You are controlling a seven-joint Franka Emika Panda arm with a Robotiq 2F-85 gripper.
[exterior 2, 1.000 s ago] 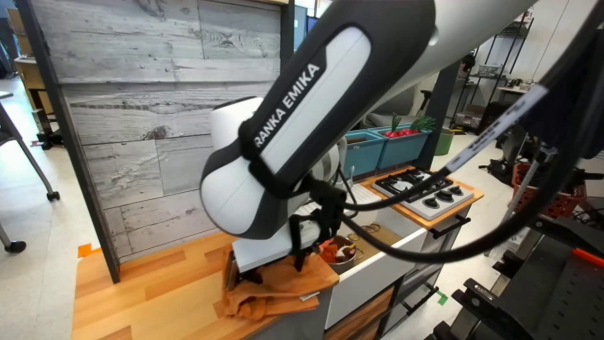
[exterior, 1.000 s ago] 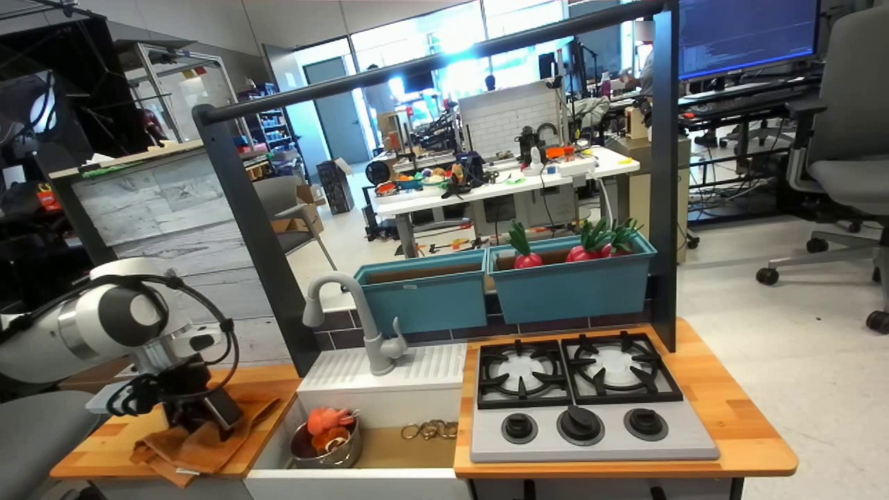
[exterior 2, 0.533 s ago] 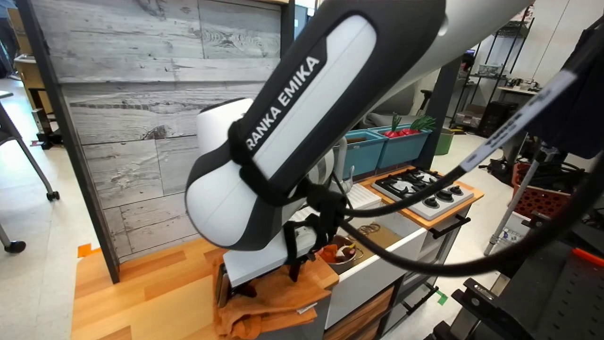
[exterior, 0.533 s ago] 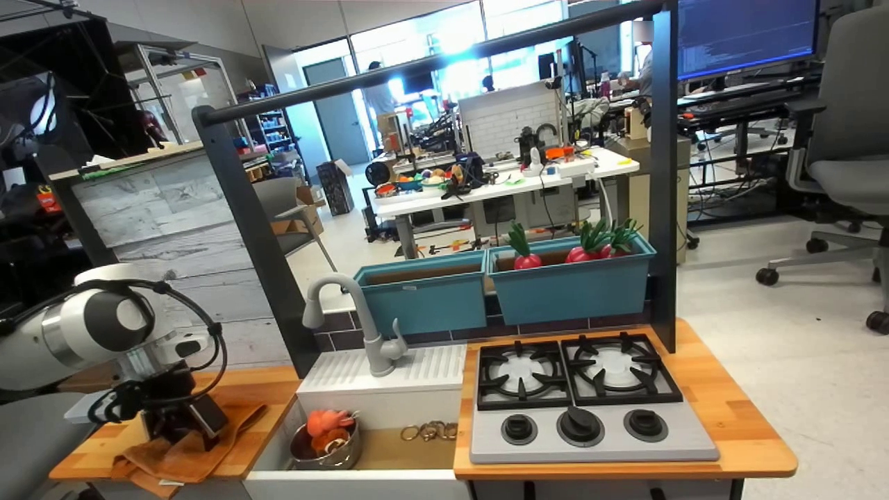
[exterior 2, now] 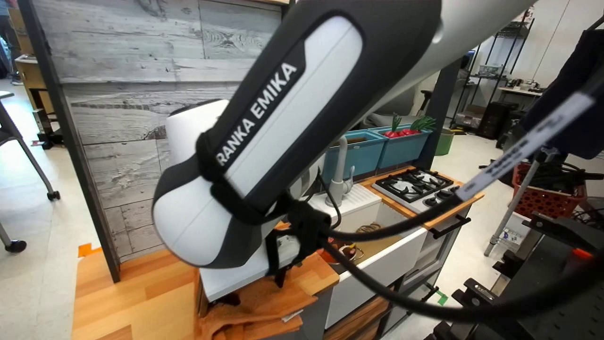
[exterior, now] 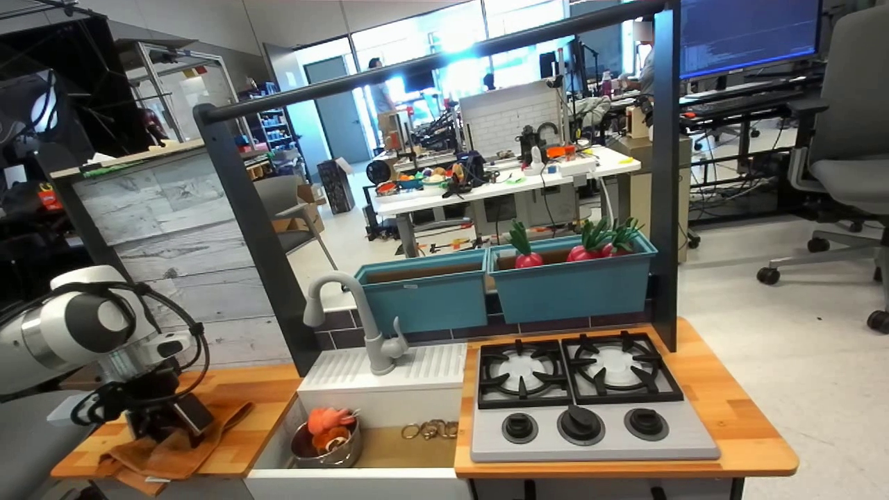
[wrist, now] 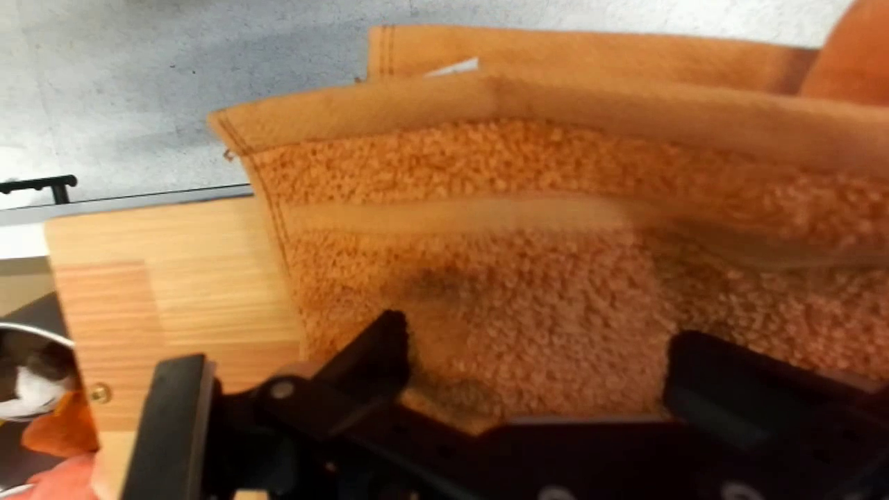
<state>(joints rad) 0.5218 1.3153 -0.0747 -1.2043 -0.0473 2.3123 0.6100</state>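
The robot's gripper (wrist: 538, 340) stands upon an orange towel (wrist: 555, 167), and the tips seem to press it. Its two fingers are wide apart, in a released state, and I see the fabric between them. The towel lies in folds on the wooden counter (exterior 2: 137, 293), with one part hanging over the front edge. Next to this counter is a white sink (exterior: 396, 408). Inside the sink there is a metal pot (exterior: 340, 456), and it contains orange and reddish things (exterior: 330, 421), which I am not able to recognise. Some metal rings (exterior: 431, 430) lie also on the bottom of the sink, apart from the pot. Behind are two teal planters (exterior: 425, 305); the one farther from the gripper holds three red radishes (exterior: 528, 261) with green leaves.
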